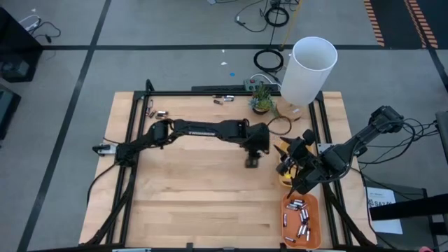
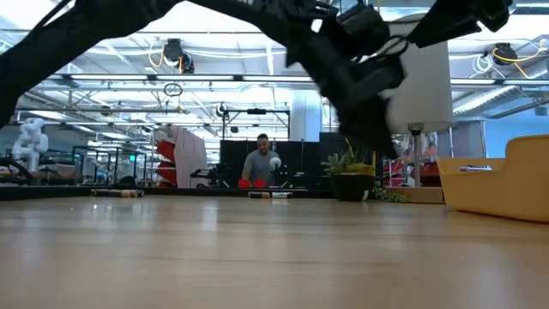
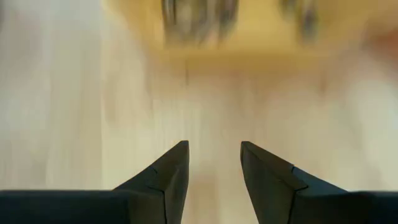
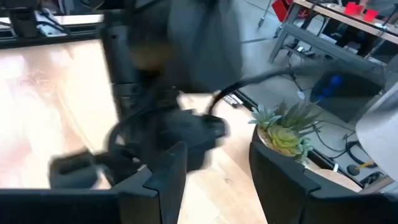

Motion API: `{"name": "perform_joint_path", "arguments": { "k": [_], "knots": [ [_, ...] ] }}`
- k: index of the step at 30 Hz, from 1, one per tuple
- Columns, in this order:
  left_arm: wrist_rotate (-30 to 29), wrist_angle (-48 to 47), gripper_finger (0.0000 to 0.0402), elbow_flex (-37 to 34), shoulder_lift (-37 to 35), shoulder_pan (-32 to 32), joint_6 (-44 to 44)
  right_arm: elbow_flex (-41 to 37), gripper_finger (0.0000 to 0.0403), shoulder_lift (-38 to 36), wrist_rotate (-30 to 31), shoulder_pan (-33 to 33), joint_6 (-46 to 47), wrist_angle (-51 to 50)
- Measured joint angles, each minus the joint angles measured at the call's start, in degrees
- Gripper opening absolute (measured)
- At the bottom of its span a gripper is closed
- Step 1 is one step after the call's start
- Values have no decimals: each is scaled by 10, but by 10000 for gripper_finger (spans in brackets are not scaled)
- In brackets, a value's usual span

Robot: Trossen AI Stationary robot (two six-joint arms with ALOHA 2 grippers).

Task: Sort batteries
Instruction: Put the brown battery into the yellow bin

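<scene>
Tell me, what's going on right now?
Left gripper open, empty, mid-table. Right gripper open beside yellow tray. Batteries in orange tray. Nothing blocking.

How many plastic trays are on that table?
2. An orange tray holding batteries sits at the table's front right corner; a yellow tray lies just behind it, mostly covered by the right gripper. Others may be hidden under the arms.

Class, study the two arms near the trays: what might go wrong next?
1. The left gripper and right gripper sit close together beside the yellow tray; they may collide.
2. The left fingers are open and empty, so a battery may have dropped outside the orange tray.
</scene>
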Motion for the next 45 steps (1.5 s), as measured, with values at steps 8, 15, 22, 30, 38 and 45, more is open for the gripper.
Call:
{"name": "perform_joint_path", "arguments": {
  "k": [8, 15, 22, 30, 38, 45],
  "knots": [
    [6, -279, 154, -19, -55, 43, 54, 0, 166, 1, -43, 0, 5, 1],
    [-50, -263, 154, -176, -170, 99, 84, -14, 166, 9, -89, 5, 49, 2],
    [-107, -146, 154, -267, -218, 199, 217, -41, 166, 35, -121, 7, 94, 5],
    [-91, -90, 154, -255, -180, 284, 287, -73, 166, 42, -118, 7, 102, 33],
    [-61, -132, 154, -155, -80, 313, 368, -165, 166, 46, -105, -9, 125, 101],
    [-67, -147, 154, -94, -47, 317, 410, -210, 166, 46, -129, -29, 182, 111]
  ]
}}
